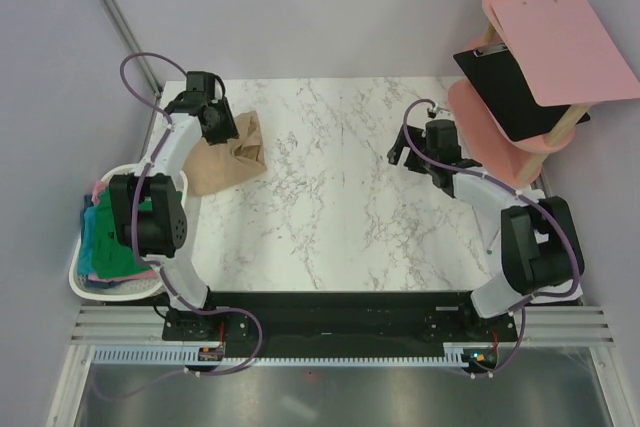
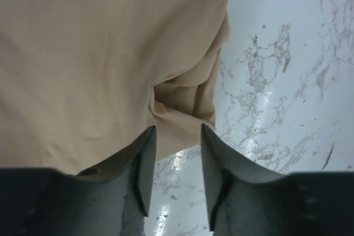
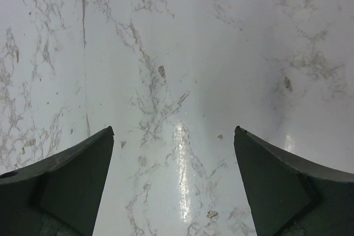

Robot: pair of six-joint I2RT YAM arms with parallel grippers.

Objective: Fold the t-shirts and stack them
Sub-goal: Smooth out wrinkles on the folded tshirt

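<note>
A tan t-shirt [image 1: 232, 155] lies bunched at the table's back left corner. My left gripper [image 1: 228, 130] hovers over its far edge. In the left wrist view the tan t-shirt [image 2: 99, 53] fills the upper left, and my left gripper [image 2: 178, 128] stands part open, a fold of cloth just past its tips and bare marble showing between the fingers. More t-shirts, green [image 1: 108, 227], teal [image 1: 98, 259] and pink [image 1: 97, 190], are piled in the basket. At the right, my right gripper [image 1: 400, 155] is wide open over bare marble [image 3: 174, 131], holding nothing.
A white slatted basket [image 1: 78, 282] stands off the table's left edge beside the left arm. A pink stand [image 1: 480, 122] at the back right carries a black clipboard [image 1: 505, 87] and a pink clipboard [image 1: 565, 47], close behind the right arm.
</note>
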